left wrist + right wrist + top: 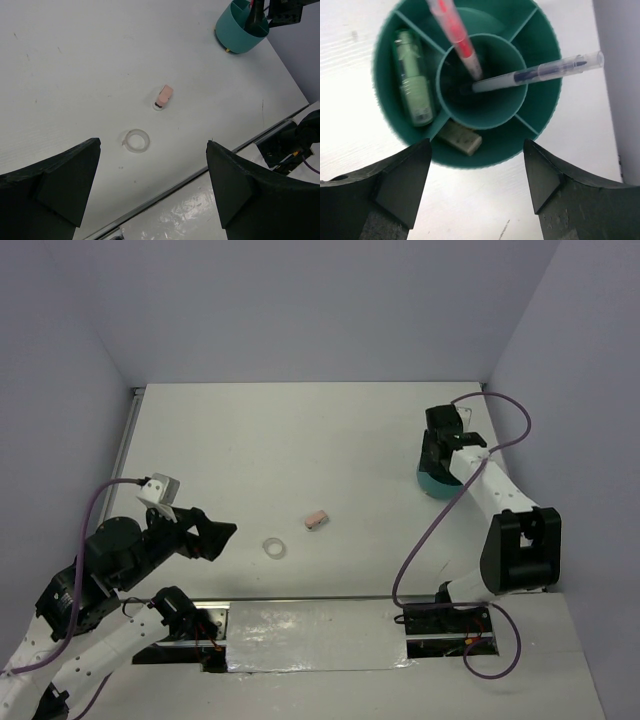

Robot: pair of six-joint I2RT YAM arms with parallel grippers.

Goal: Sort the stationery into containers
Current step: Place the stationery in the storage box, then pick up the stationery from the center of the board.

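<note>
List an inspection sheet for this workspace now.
Surface: white table, faint marks.
Job's things: round teal plastic organiser holds pink pen and clear grey pen in its centre cup, green piece and tan block in outer compartments; small pink block and clear tape ring lie loose on the table.
Clutter: nothing seen.
Grippers: left gripper open, empty; right gripper open above organiser.
Cables: purple cable on each arm.
Surroundings: pale lilac walls.
</note>
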